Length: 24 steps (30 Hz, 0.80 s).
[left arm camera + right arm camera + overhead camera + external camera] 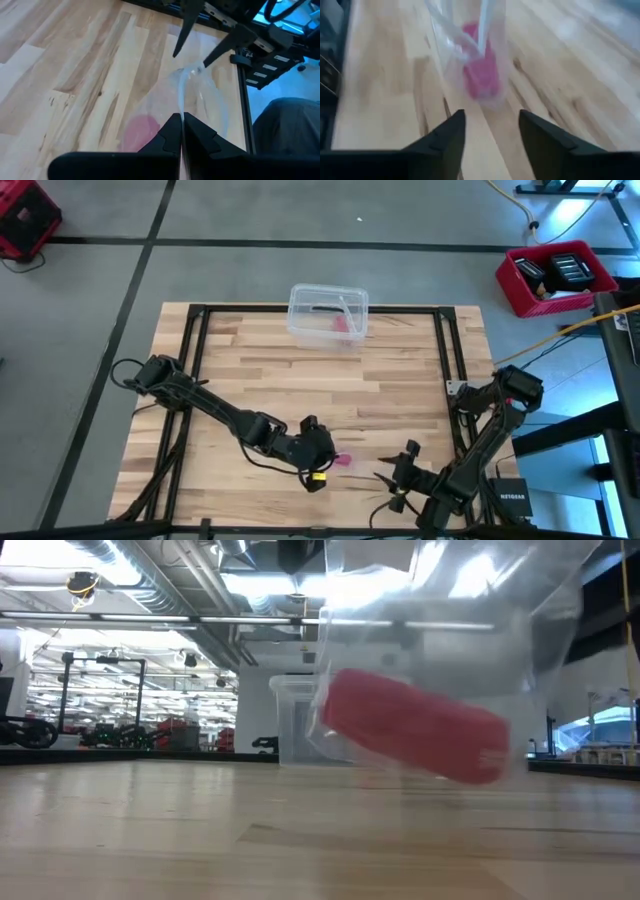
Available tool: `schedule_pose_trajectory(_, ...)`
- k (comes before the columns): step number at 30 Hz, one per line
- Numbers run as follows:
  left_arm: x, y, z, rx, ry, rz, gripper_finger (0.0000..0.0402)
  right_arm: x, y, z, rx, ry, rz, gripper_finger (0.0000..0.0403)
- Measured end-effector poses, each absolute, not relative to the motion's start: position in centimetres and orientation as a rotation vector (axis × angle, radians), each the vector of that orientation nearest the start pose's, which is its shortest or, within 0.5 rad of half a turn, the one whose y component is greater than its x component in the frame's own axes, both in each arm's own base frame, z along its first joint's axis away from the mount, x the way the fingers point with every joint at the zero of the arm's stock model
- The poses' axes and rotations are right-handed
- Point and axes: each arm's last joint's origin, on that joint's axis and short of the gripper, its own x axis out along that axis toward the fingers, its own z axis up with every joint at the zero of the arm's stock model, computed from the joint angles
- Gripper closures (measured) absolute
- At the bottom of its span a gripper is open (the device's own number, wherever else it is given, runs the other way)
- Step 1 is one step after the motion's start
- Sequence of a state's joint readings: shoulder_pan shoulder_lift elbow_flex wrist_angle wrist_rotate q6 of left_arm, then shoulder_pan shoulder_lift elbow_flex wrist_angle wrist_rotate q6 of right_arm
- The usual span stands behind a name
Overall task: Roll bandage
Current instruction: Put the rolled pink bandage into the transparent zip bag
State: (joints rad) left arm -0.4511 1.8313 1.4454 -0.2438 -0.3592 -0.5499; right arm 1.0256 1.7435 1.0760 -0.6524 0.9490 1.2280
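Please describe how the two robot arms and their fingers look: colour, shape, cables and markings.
Both arms are dark and jointed, with black cables alongside. The left gripper carries a small yellow tag; its fingers are black and tapered. The right gripper has black, wedge-shaped fingers.

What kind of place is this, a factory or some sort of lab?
It looks like a robotics workshop in a big industrial hall. A wooden table stands on a bare concrete floor, exposed ducts run along the high ceiling, and red crates of gear sit on the floor nearby.
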Motion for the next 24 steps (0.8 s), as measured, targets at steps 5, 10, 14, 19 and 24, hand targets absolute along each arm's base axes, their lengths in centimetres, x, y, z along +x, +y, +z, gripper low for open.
schedule_pose_trajectory(5, 37.6, -17.4, 26.6, -0.278, 0.583, 0.062, 0.0398, 18.6, 26.0, 16.9, 0.022, 0.466, -0.303, 0.0182)
schedule_pose_trajectory(10, 37.6, -17.4, 26.6, -0.276, 0.584, 0.062, 0.0398, 19.7, 26.6, 17.3, -0.032, 0.391, -0.245, 0.0194)
schedule_pose_trajectory(14, 37.6, -17.4, 26.6, -0.277, 0.584, 0.062, 0.0398, 20.7, 27.2, 18.3, -0.061, 0.342, -0.200, 0.0212)
schedule_pose_trajectory(19, 37.6, -17.4, 26.6, -0.277, 0.584, 0.062, 0.0398, 22.2, 26.3, 18.3, -0.058, 0.373, -0.194, 0.0234)
schedule_pose_trajectory(24, 37.6, -17.4, 26.6, -0.276, 0.584, 0.062, 0.0398, 23.4, 25.4, 18.2, -0.059, 0.419, -0.174, 0.0269)
